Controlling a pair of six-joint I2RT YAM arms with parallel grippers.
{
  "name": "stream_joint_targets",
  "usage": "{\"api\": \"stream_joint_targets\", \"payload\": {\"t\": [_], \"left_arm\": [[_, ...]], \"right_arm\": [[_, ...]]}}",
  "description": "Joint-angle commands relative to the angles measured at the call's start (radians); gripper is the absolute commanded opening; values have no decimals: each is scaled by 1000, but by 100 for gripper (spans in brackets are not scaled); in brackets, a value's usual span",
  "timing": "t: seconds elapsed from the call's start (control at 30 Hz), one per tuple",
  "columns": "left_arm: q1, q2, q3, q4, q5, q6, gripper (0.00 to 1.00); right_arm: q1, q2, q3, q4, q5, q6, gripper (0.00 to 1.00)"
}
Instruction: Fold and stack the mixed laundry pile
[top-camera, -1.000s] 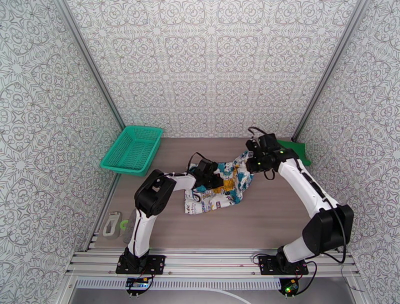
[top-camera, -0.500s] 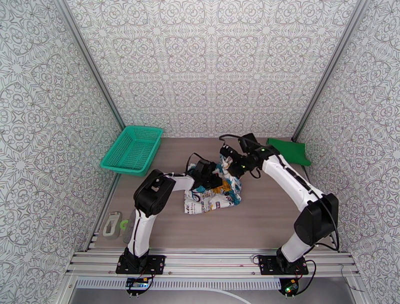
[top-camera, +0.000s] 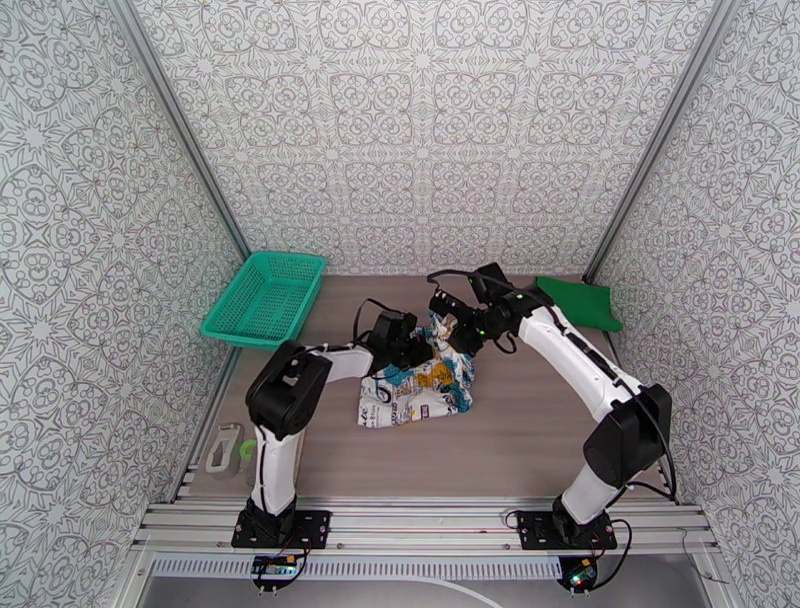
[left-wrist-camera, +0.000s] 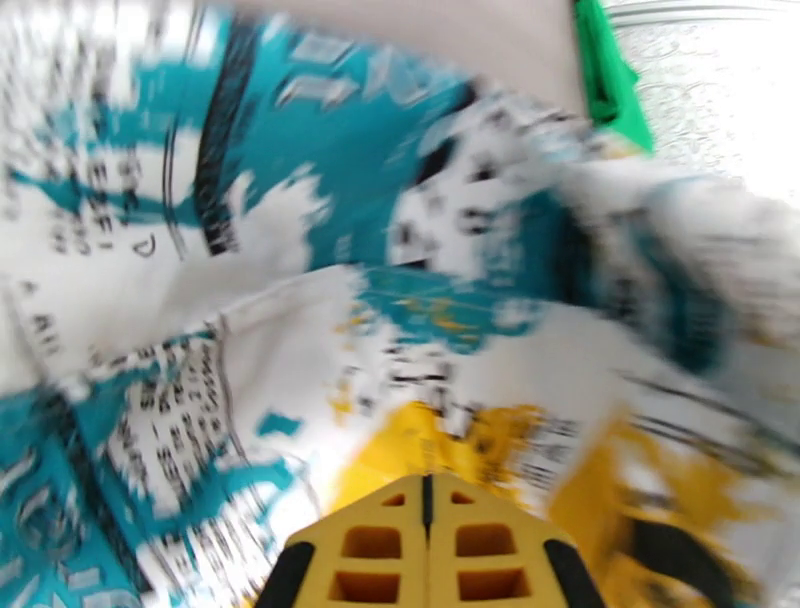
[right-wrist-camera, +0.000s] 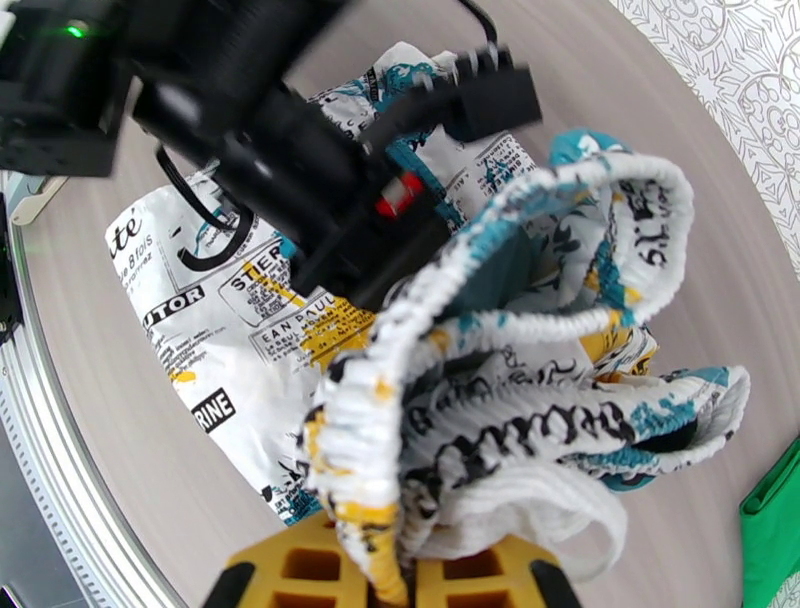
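Observation:
The white garment (top-camera: 415, 390) with teal, yellow and black print lies bunched at the table's middle. My right gripper (top-camera: 447, 325) is shut on its elastic hem, which hangs lifted between the yellow fingers (right-wrist-camera: 300, 570) in the right wrist view, above the rest of the garment (right-wrist-camera: 250, 300). My left gripper (top-camera: 415, 345) is shut, its yellow fingers (left-wrist-camera: 380, 545) closed together with the tips against the printed cloth (left-wrist-camera: 300, 330); the two grippers are close together. The green shirt (top-camera: 578, 302) lies flat at the back right corner, also seen as green shirt (left-wrist-camera: 605, 75) and green shirt (right-wrist-camera: 770, 530).
A teal mesh basket (top-camera: 265, 298) stands at the back left. A small grey and green object (top-camera: 225, 450) lies at the table's front left corner. Patterned walls close in three sides. Bare tabletop (top-camera: 540, 420) stretches at the front right.
My right gripper has carried the garment's hem leftward, from near the green shirt to beside the left gripper. The garment has bunched narrower and the left arm has shifted slightly left.

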Motion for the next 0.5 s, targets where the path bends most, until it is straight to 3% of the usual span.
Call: {"api": "stream_joint_targets", "payload": {"t": [0.0,0.47], "left_arm": [[11,-3,11,-65,-26,39,0],[-28,193,218,-5,-21,-93,0]], "right_arm": [[12,3,58,-2,-27,-21,0],[26,-24,17,-6,-107,-150,0]]}}
